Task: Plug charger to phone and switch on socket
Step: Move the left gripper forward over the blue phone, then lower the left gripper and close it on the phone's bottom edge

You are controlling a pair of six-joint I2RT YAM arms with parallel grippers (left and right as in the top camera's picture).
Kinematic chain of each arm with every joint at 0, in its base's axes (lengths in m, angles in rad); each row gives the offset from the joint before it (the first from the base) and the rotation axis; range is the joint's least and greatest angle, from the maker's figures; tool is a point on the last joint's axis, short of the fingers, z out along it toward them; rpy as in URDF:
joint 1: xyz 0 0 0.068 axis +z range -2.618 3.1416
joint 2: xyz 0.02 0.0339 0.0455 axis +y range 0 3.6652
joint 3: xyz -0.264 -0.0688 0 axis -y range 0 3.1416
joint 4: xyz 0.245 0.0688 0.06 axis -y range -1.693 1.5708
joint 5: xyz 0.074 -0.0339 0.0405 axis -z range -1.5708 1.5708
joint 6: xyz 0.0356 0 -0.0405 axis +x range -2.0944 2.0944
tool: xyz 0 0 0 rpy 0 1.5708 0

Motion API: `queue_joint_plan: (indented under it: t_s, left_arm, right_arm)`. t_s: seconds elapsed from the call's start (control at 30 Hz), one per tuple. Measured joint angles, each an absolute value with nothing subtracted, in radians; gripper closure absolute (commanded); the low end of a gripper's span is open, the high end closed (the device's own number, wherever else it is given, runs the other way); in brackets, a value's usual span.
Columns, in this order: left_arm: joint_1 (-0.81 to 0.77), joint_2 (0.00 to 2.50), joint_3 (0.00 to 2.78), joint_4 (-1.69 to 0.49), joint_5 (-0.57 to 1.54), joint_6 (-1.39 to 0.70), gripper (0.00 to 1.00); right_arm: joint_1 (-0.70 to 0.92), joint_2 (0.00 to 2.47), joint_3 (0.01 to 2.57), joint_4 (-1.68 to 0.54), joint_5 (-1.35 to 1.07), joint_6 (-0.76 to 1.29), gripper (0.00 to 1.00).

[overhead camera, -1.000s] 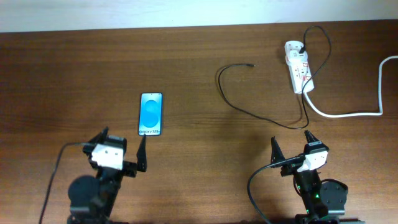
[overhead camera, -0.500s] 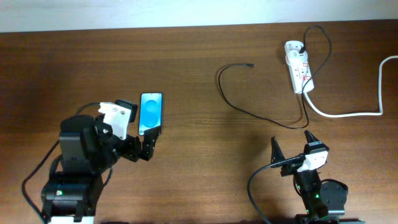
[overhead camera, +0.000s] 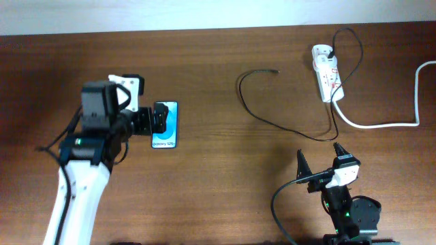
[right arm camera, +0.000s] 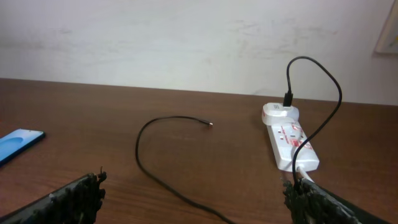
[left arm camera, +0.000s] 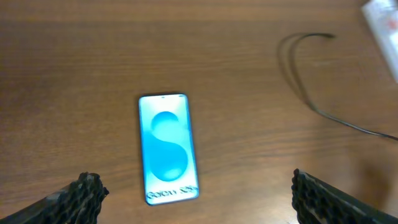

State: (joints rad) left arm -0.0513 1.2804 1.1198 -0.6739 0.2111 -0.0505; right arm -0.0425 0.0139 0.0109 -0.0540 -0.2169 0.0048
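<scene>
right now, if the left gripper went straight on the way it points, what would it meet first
Probably the phone, lying flat between the left gripper's open fingers in its wrist view; depth is unclear.

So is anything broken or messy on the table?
Nothing looks broken or spilled. The phone lies flat with its screen lit, and the socket lies at the far side. The only loose thing is the charger: its black cable curls across the table, its tip lying free, not in the phone.
</scene>
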Motion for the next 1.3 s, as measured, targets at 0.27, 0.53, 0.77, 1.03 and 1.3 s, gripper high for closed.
queue_joint_plan:
  t_s: [0.27,0.53,0.77,1.03,1.3]
  left_arm:
    - [-0.124,1.597,1.173,-0.658,0.01,-0.096,0.01]
    - [-0.124,1.731,1.174,-0.548,0.026,-0.099,0.01]
    - [-0.126,1.79,1.174,-0.483,0.026,-0.099,0.01]
    - [-0.146,1.828,1.175,-0.469,0.026,-0.099,0.01]
    - [-0.146,1.829,1.175,-0.466,0.026,-0.099,0.01]
  right_arm:
    - [-0.043,0.014,0.011,-0.054,-0.217,0.004,0.02]
    - [-0.043,0.014,0.011,-0.054,-0.217,0.004,0.02]
    - [-0.043,0.014,0.011,-0.054,-0.217,0.005,0.02]
    - [-0.043,0.014,0.011,-0.054,-0.217,0.004,0.02]
    - [-0.043,0.014,0.011,-0.054,-0.217,0.004,0.02]
